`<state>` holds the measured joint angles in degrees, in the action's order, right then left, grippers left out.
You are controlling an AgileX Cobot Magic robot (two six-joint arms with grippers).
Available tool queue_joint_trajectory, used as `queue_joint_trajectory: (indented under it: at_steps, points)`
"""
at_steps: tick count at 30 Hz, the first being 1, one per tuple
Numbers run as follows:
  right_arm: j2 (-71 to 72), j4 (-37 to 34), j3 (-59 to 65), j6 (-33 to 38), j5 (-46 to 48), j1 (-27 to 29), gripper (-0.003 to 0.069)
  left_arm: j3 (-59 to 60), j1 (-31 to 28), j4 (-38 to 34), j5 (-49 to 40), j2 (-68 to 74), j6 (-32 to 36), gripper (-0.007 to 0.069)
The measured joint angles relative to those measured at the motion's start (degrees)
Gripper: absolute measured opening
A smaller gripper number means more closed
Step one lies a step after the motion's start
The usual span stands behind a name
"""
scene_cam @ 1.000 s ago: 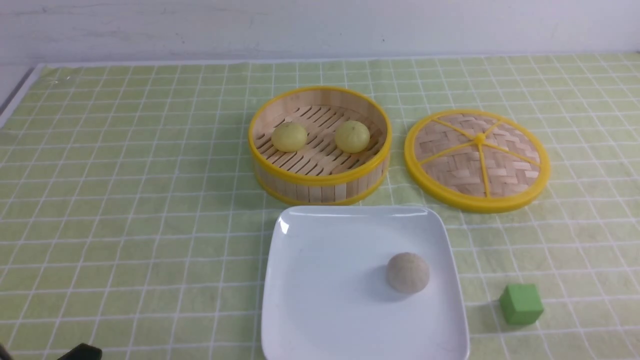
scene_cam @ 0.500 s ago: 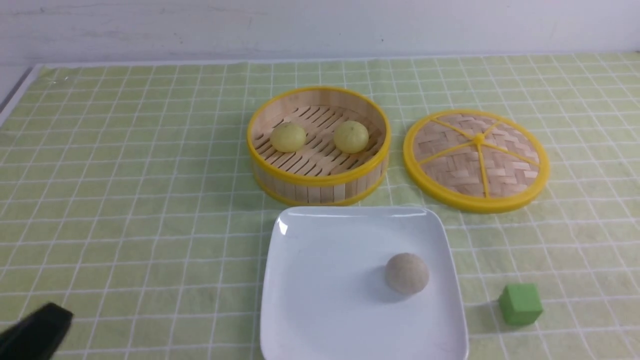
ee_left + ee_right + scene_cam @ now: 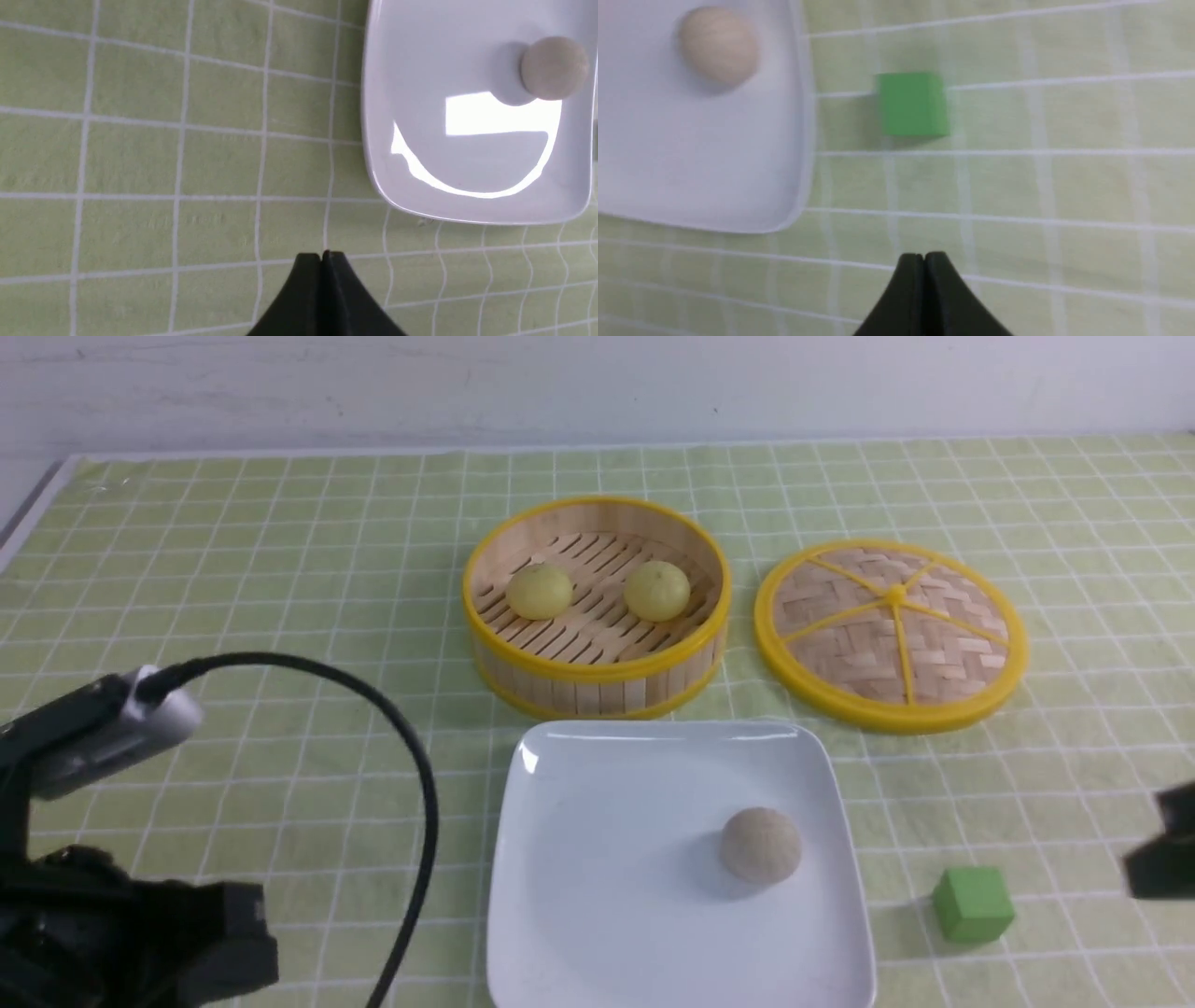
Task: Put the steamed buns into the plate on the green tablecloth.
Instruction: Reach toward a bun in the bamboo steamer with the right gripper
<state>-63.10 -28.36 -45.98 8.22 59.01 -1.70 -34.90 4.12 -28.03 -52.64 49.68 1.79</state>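
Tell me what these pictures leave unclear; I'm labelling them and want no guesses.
- Plate's near edge: cut off by the front view's bottom border.
- Right arm: mostly beyond the front view's right edge, blurred.
- Steamer's slatted floor under both pale buns: hidden by them in the front view.

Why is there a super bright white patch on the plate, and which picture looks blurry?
Left wrist view: light glaring off the shiny plate, near the grey-beige bun; the tablecloth has no such glare. Right wrist view: the blurry one, with soft edges on the green cube. Front view: mostly crisp, with a small glint by the plate's corner.
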Motion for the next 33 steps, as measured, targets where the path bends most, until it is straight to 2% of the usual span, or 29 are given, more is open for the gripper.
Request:
queue_joint_trajectory:
  at_steps: [1, 3, 7, 9, 10, 16, 17, 20, 21, 24, 25, 27, 29, 31, 33]
  points:
    - [-6.2, -9.4, -2.7, 7.4, -0.2, -1.8, 0.0001, -0.2, 0.0, -2.2, 1.4, 2.3, 1.7, 0.0002]
    - [-13.1, -15.6, -6.6, 13.7, -0.7, -5.1, 0.0005, -0.2, 0.0, -4.1, 2.8, 4.1, 2.8, 0.0002]
    - [-24.4, -18.0, -16.3, 18.7, -1.9, -11.0, 0.001, -0.2, 0.0, -5.0, 3.8, 5.9, 3.3, 0.0002]
    - [-28.9, -17.1, -21.4, 19.3, -2.0, -13.0, 0.0013, -0.2, 0.0, -5.0, 3.9, 6.2, 3.4, 0.0002]
    - [-34.5, -15.1, -28.8, 19.6, -1.7, -14.8, 0.0015, -0.2, 0.0, -4.8, 4.3, 6.3, 3.5, 0.0002]
    - [-49.4, -8.6, -52.8, 17.3, 0.4, -16.5, 0.005, -0.2, 0.0, -2.9, 5.3, 6.3, 3.7, 0.0011]
    - [-54.4, -6.5, -61.1, 15.1, 2.0, -16.5, 0.0083, -0.2, 0.0, -2.7, 5.4, 6.3, 3.7, 0.0015]
    - [-63.8, -1.4, -75.9, 12.7, 5.9, -17.1, 0.0162, -0.2, 0.0, -2.6, 5.4, 6.3, 2.7, 0.0019]
    - [-63.8, -1.4, -75.9, 12.4, 6.2, -17.1, 0.0169, -0.2, 0.0, -2.6, 5.5, 6.3, 2.5, 0.002]
    - [-74.9, 4.8, -93.9, 8.7, 11.1, -18.0, 0.0305, -0.2, 0.0, -2.6, 5.5, 6.3, 1.9, 0.0026]
    - [-74.9, 4.8, -93.9, 8.7, 11.1, -18.0, 0.0305, -0.2, 0.0, -2.6, 5.5, 6.3, 1.9, 0.0026]
    - [-80.6, 7.0, -103.9, 5.8, 11.9, -18.2, 0.0389, -0.2, 0.0, -2.6, 5.5, 6.3, 1.9, 0.0032]
    - [-83.3, 7.7, -108.1, 4.7, 12.0, -18.2, 0.0419, -0.2, 0.0, -2.4, 5.5, 6.3, 1.9, 0.0034]
    - [-84.9, 8.0, -109.7, 4.3, 12.0, -18.2, 0.0423, -0.2, 0.0, -2.1, 5.5, 6.3, 1.9, 0.0035]
    - [-87.2, 8.1, -110.1, 3.9, 12.2, -18.2, 0.0391, -0.2, 0.0, -1.8, 5.5, 6.3, 1.9, 0.0037]
